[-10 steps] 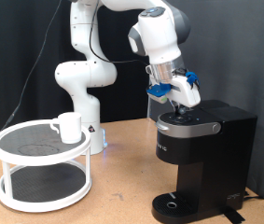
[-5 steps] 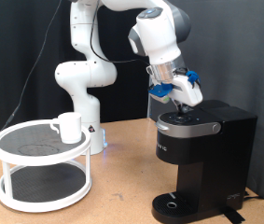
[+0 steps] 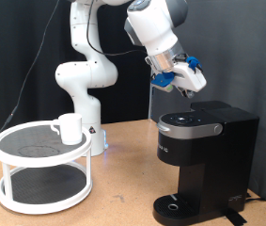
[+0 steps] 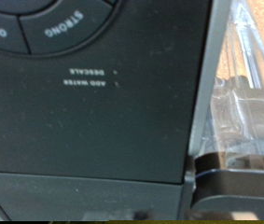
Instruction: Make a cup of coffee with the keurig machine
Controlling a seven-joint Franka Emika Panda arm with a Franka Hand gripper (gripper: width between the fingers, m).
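Nearest in the exterior view, the keurig machine (image 3: 200, 160) stands at the counter's (image 3: 123, 202) right end, its lid down and its drip base bare: no mug sits under the spout. The gripper (image 3: 187, 86) hangs just above the machine's lid, clear of it and tilted; its fingers are together, though they are small and partly hidden by blue fittings. It holds nothing that shows. The wrist view looks down close on the machine's black top panel (image 4: 94, 103), with the STRONG button (image 4: 62, 23) at one edge and the small "add water" and "descale" labels in the middle. Judged from this, the work concerns the top controls or lid, and doing it well calls for a straight, centred approach, so that the tips meet only the intended button and do not slide off the glossy surface.

Farther back, at the counter's left end, a white two-tier rack (image 3: 42, 165) carries the cup (image 3: 69, 128) on its upper shelf, upright; what is inside is not visible. The lower shelf appears bare.
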